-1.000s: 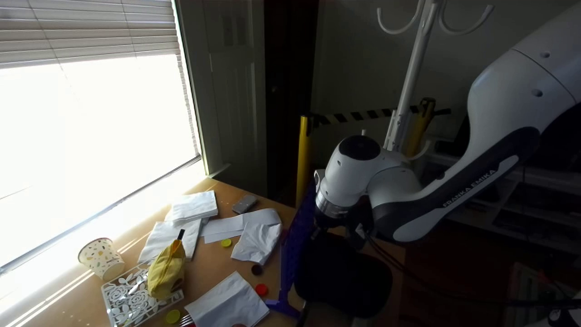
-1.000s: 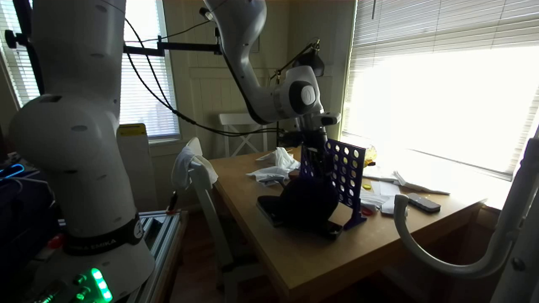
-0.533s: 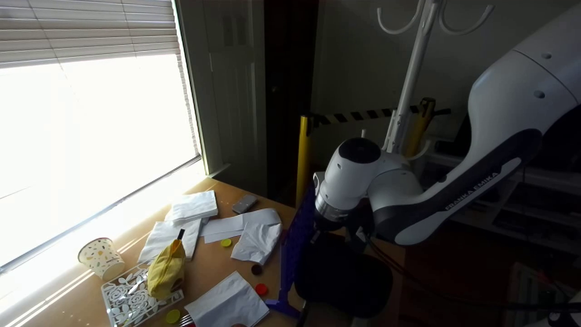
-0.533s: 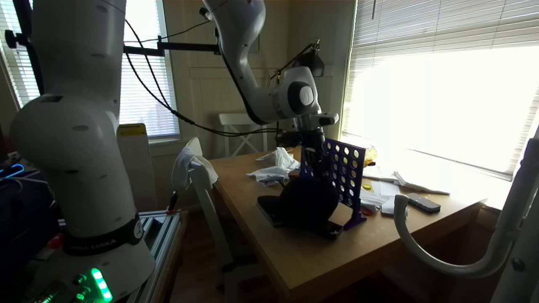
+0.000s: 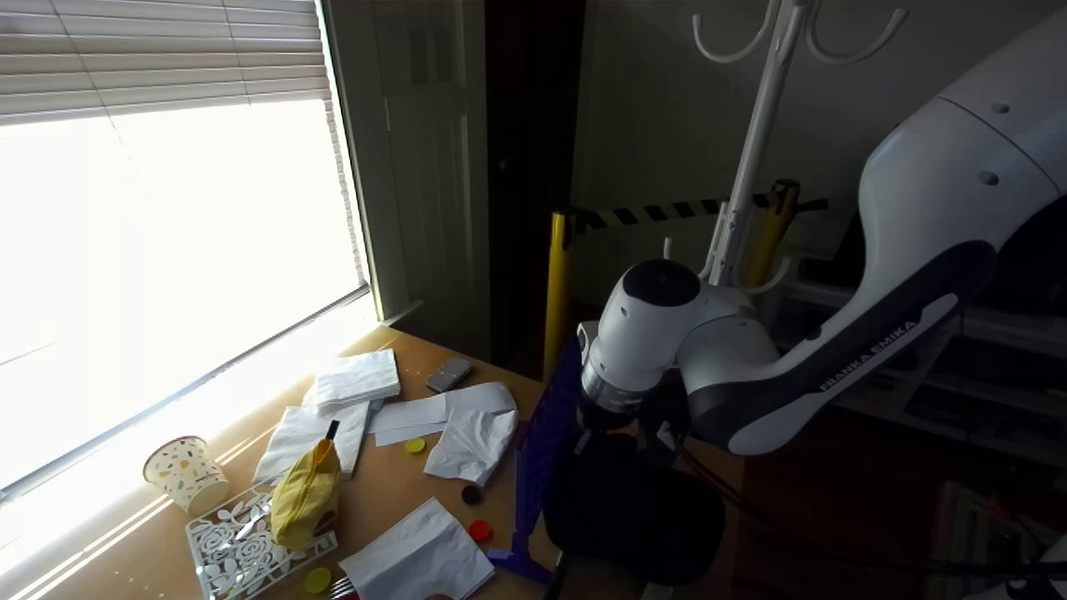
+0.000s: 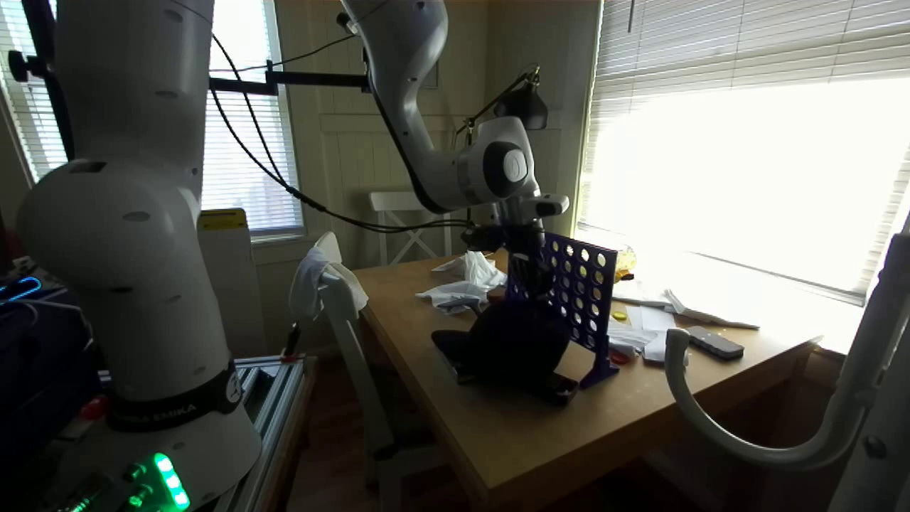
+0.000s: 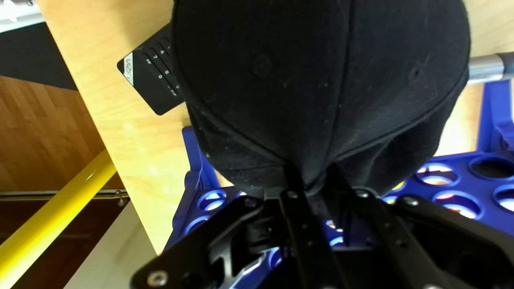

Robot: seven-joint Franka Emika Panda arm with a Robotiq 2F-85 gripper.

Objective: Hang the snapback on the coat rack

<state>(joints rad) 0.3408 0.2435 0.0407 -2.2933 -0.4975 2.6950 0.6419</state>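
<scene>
The black snapback (image 5: 638,517) lies on the wooden table, tight beside the blue game rack; it also shows in an exterior view (image 6: 522,341) and fills the upper wrist view (image 7: 313,72). My gripper (image 7: 309,180) is shut on the top of the cap's crown, with the fabric pinched and creased between the fingers. In an exterior view the gripper (image 6: 538,291) points down at the cap's top; the dark fingertips blend into the cap. The white coat rack (image 5: 760,125) stands behind the table in an exterior view, with curved hooks at its top. A hook shows close up at right in an exterior view (image 6: 789,455).
The upright blue game rack (image 6: 601,370) touches or nearly touches the cap. A black remote (image 7: 150,74) lies partly under the cap. A yellow post (image 5: 557,292) stands past the table. Napkins (image 5: 417,550), a cup (image 5: 187,475) and a chair (image 6: 348,320) are nearby.
The arm has shifted slightly, away from the game rack. The cap has moved a little with the gripper, and its brim looks slightly raised in an exterior view.
</scene>
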